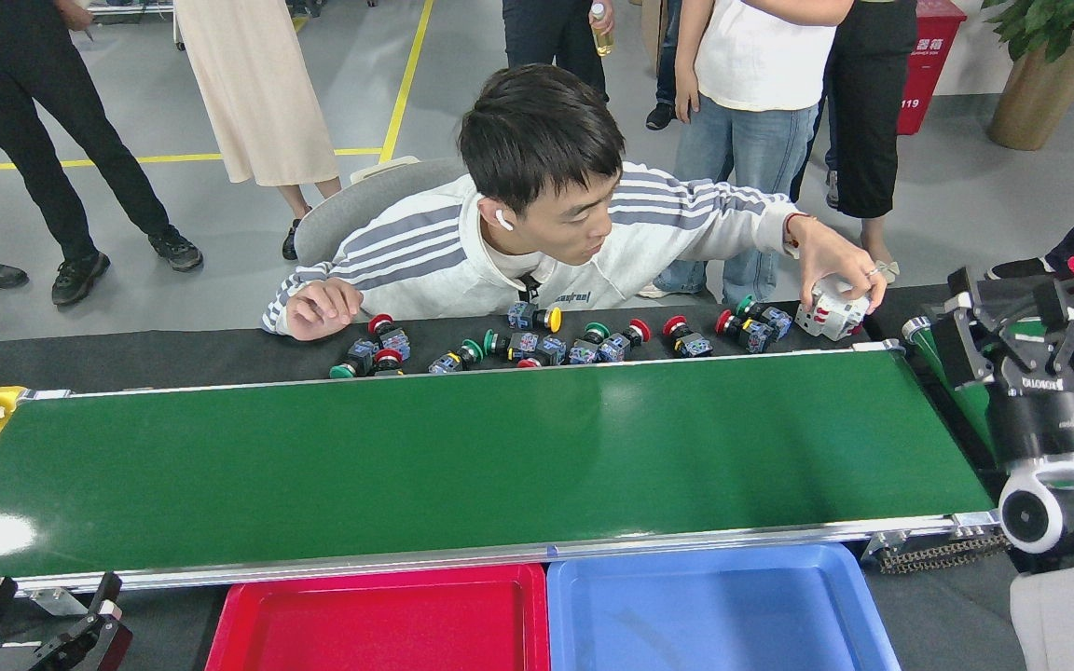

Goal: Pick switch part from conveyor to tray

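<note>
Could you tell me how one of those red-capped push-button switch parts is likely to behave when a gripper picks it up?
The switch part looks like rigid plastic, so probably stiff and light. Its round red cap on a blocky body suggests it may rock rather than roll. The cap looks smooth, so gripping the squarer body seems safer.

Your left tool (38, 626) sits low at bottom-left, fingers spread open. Right tool (1026, 321) is raised at right, fingers apart.

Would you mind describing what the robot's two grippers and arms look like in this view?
The right gripper is black with angular linkage fingers and white lettering on its body, mounted on a black cylinder above a white-and-black round wrist joint and a white arm shell. The left gripper shows only black fingers with reddish trim.
</note>
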You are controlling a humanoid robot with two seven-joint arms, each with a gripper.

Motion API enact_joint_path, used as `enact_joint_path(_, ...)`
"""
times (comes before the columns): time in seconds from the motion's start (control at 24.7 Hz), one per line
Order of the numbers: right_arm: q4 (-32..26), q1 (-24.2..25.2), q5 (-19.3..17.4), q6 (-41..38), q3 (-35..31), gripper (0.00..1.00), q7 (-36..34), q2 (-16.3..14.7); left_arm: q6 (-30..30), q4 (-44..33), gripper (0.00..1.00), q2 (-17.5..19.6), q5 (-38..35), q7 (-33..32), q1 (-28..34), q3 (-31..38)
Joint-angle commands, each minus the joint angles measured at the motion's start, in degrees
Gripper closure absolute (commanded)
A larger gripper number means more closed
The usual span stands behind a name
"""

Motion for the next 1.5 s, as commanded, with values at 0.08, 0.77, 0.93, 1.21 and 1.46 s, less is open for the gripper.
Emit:
enact_joint_path(0.08, -4.8, 7.1, 0.4, 0.7, 1.0, 0.00, 0.3, 0.1, -0.4, -0.4, 0.00, 0.3, 0.3, 0.5, -0.4, 0.2)
enact_joint_path(0.77, -21.3, 28.6, 10.4, 1.6, 3.1, 0.00, 2.5, 10.5, -0.5, 0.3, 0.00, 0.2, 0.8, 0.6, -1.5, 0.1)
enact_joint_path(0.93, -21.3, 28.6, 10.4, 1.6, 3.1, 0.00, 2.5, 10.6, -1.1, 0.3, 0.00, 0.3, 1.5, 0.6, -1.7, 0.1)
enact_joint_path(1.21, -21.1, 28.5, 10.4, 1.7, 3.1, 0.00, 2.5, 10.5, -1.8, 0.3, 0.00, 0.4, 1.5, 0.8, -1.7, 0.2)
enact_joint_path(1.46, -19.6, 28.2, 10.5, 1.8, 3.0, 0.00, 6.3, 10.2, -1.6, 0.3, 0.00, 0.2, 1.4, 0.8, -1.7, 0.2)
